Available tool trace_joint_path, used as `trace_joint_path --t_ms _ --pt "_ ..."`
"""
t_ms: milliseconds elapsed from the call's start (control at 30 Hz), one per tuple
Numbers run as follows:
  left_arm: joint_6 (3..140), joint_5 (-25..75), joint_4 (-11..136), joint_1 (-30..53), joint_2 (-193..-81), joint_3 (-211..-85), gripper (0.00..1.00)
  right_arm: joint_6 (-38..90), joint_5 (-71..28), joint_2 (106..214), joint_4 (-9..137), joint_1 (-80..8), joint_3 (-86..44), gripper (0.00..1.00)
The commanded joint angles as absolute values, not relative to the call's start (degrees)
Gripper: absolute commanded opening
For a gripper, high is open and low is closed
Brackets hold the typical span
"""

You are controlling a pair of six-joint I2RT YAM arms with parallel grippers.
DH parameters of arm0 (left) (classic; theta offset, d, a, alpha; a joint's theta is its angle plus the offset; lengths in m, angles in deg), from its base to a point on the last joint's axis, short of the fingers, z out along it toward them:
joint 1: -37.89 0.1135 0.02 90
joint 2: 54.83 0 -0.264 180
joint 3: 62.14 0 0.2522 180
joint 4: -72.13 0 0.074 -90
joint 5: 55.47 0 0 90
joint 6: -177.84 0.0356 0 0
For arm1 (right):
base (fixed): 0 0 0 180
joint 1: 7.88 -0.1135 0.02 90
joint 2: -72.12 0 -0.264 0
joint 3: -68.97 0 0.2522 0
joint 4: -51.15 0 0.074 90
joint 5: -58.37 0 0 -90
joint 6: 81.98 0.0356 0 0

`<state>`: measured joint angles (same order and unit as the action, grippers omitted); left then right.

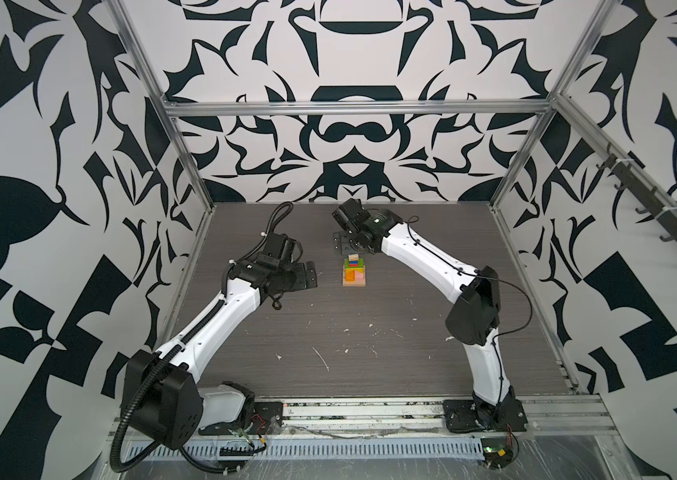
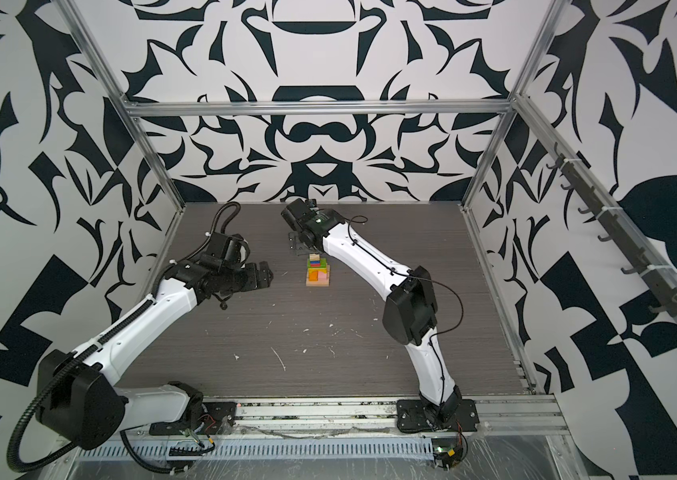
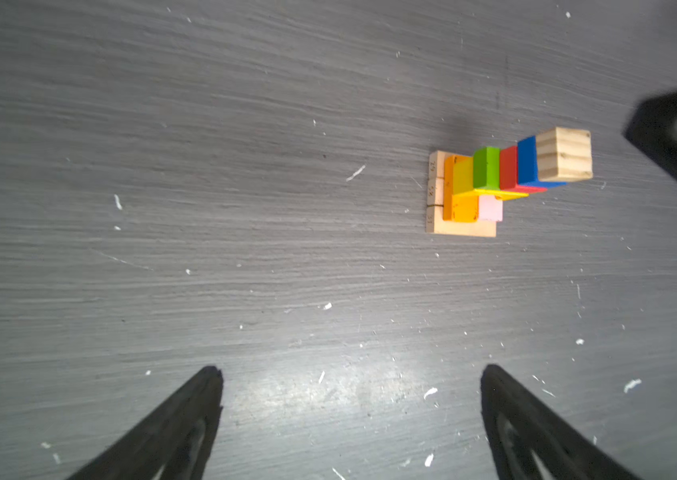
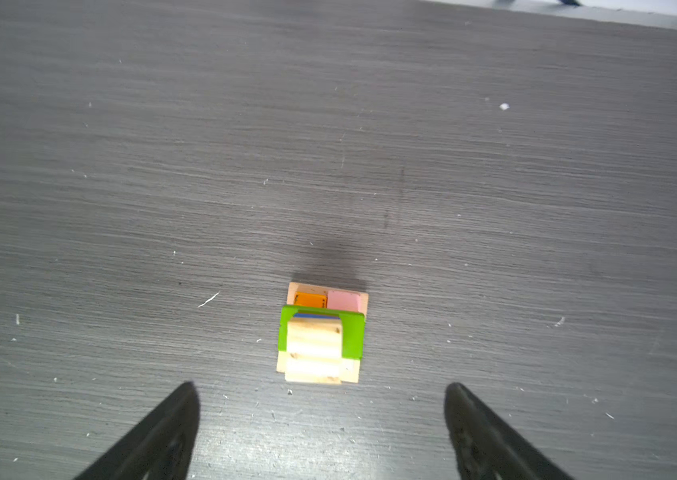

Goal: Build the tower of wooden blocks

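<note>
Right wrist view.
A: The right end effector (image 4: 322, 388) stands wide, and both black fingers (image 4: 162, 432) are clear of the tower (image 4: 320, 332). It grips nothing.
B: Noted. Top block?
A: The plain cube (image 4: 315, 353) sits on the stack and nothing touches it.
B: Left wrist view gives the layers. The tan bars (image 3: 461, 229) lie on the desk (image 3: 245, 166). Next come the orange block (image 3: 459, 208) beside the pink block (image 3: 490, 208), then the yellow block (image 3: 463, 176) with the green block (image 3: 486, 166). Above those are the red square (image 3: 508, 168) and the blue square (image 3: 527, 160), with the cube last. The left end effector (image 3: 352, 370) is also wide and empty, well apart from the stack.
A: Position in both top views?
B: The tower (image 1: 354, 272) (image 2: 317, 272) stands upright just below frame centre. The left end effector (image 1: 310, 275) lies to its left, apart. The right end effector (image 1: 343, 243) is immediately above it in the frame, near its top.
</note>
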<state>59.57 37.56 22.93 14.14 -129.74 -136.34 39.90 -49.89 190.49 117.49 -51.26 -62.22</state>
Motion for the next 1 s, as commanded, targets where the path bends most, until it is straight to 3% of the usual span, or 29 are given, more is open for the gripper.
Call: trace_joint_path --t_ms 0,200,467,600,800,967 --pt "61.4 39.8 21.6 15.9 -130.9 -139.4 1.0 36.8 -53.3 183.3 112.5 -51.5 -56.7 0.98" --pt "63.9 37.1 26.1 20.5 -132.0 -139.4 1.0 32.7 -57.3 171.4 104.1 -50.7 -39.7 0.99" --pt "72.5 38.8 45.0 25.2 -131.4 -128.9 0.99 26.6 -56.9 152.2 86.2 -43.0 -10.0 0.99" --pt "79.4 46.7 55.6 25.7 -129.8 -121.0 0.99 25.1 -54.0 145.3 81.4 -36.8 0.5 1.0" --pt "82.6 52.9 67.2 32.8 -129.3 -112.5 1.0 19.3 -57.0 140.9 72.2 -32.2 11.6 1.0" --pt "82.3 49.8 80.9 37.9 -131.3 -105.1 1.0 16.3 -57.5 140.8 64.3 -29.2 18.2 1.0"
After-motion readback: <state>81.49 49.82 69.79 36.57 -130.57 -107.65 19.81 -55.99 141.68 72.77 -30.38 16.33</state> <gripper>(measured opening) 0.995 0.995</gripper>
